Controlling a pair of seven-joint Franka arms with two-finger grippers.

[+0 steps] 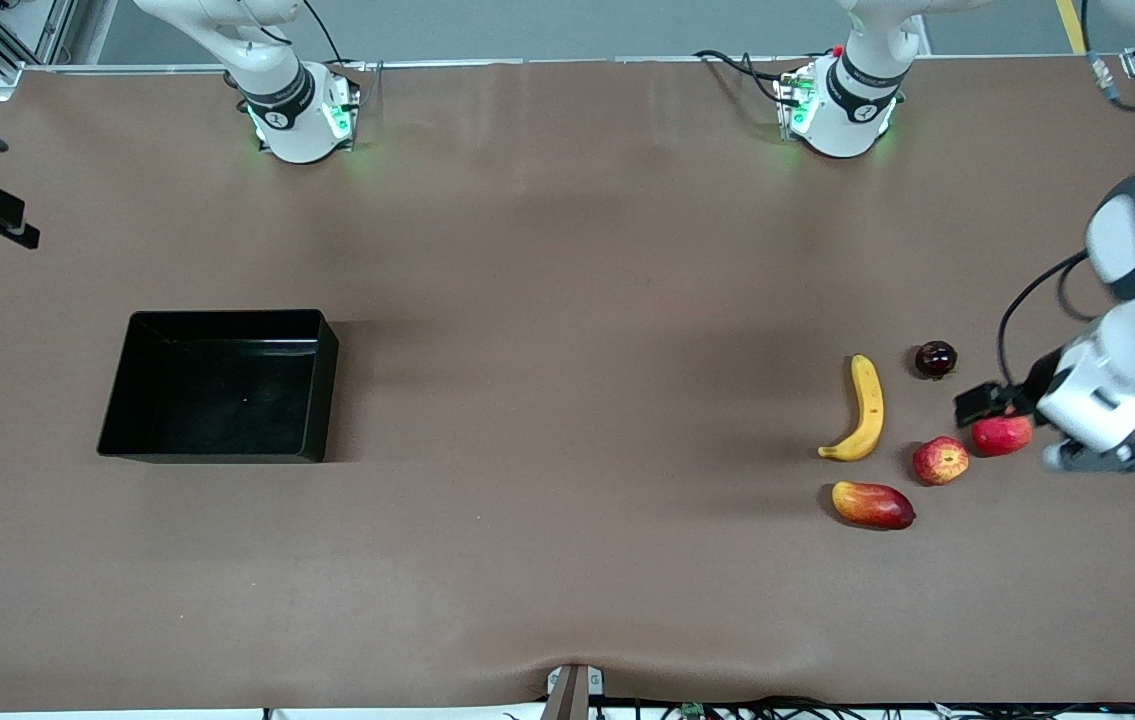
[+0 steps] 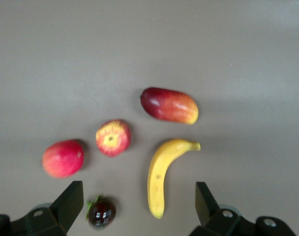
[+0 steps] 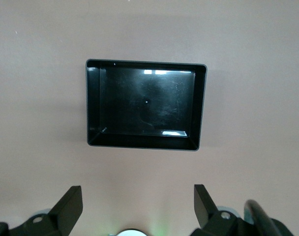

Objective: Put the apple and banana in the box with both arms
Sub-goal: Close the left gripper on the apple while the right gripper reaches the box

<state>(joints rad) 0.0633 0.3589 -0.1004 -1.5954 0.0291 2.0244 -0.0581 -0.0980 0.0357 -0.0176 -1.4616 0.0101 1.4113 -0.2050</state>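
The apple [image 1: 940, 460] [image 2: 112, 137], red with yellow streaks, lies on the brown table toward the left arm's end. The yellow banana [image 1: 865, 408] [image 2: 162, 172] lies beside it, toward the box. The black box [image 1: 327, 345] [image 3: 201, 98] stands empty toward the right arm's end. My left gripper [image 1: 987, 402] [image 2: 138, 196] hangs open over the fruit cluster, holding nothing. My right gripper [image 3: 138, 201] is at the left edge of the front view; its wrist view shows it open and empty, high over the table, with the box below it.
A pinkish-red round fruit [image 1: 1002, 434] [image 2: 63, 158] lies beside the apple, partly under the left hand. A red-yellow mango [image 1: 872, 504] [image 2: 169, 104] lies nearer the front camera. A dark glossy fruit [image 1: 935, 358] [image 2: 101, 212] lies farther from that camera than the apple. Bare table separates box and fruits.
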